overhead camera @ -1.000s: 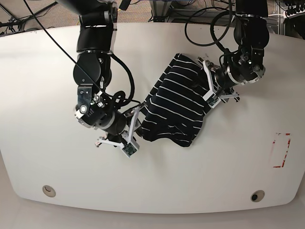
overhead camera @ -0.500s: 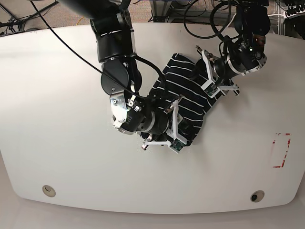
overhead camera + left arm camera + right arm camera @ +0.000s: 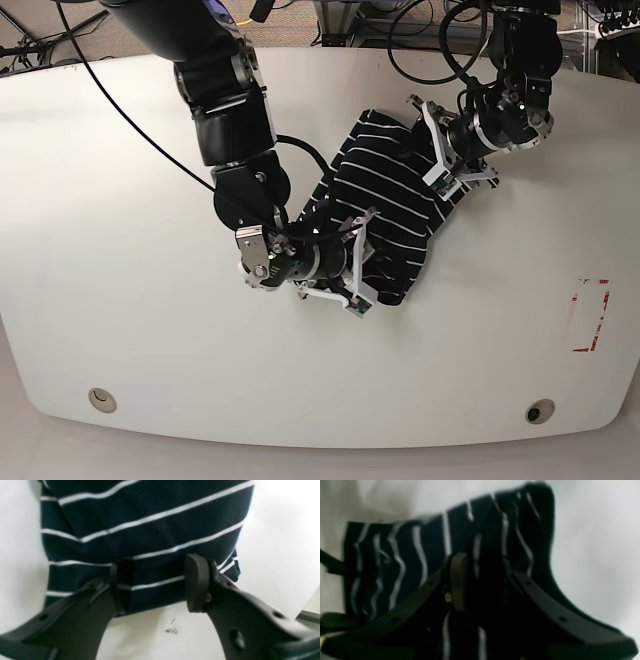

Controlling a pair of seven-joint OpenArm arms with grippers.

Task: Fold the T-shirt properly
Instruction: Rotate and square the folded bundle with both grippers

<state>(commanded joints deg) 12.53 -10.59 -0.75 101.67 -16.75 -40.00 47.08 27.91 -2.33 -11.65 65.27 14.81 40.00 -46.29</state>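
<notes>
The dark navy T-shirt (image 3: 392,195) with thin white stripes lies bunched at the middle of the white table (image 3: 120,250). My right gripper (image 3: 357,268) sits at the shirt's lower edge. In the blurred right wrist view, my right gripper (image 3: 482,580) is partly open over a dark fold of the T-shirt (image 3: 420,555). My left gripper (image 3: 437,165) rests at the shirt's upper right edge. In the left wrist view, my left gripper (image 3: 157,585) stands open, its fingers (image 3: 197,582) straddling the hem of the T-shirt (image 3: 150,530) on the table.
A red-outlined rectangle (image 3: 590,315) is marked on the table at the right. Two round fittings (image 3: 100,399) (image 3: 540,411) sit near the front edge. Cables and equipment stand behind the table's far edge.
My right gripper swept from the shirt's left edge to the right, passing over the shirt, which is about as wide as before. The left gripper shifted slightly up.
</notes>
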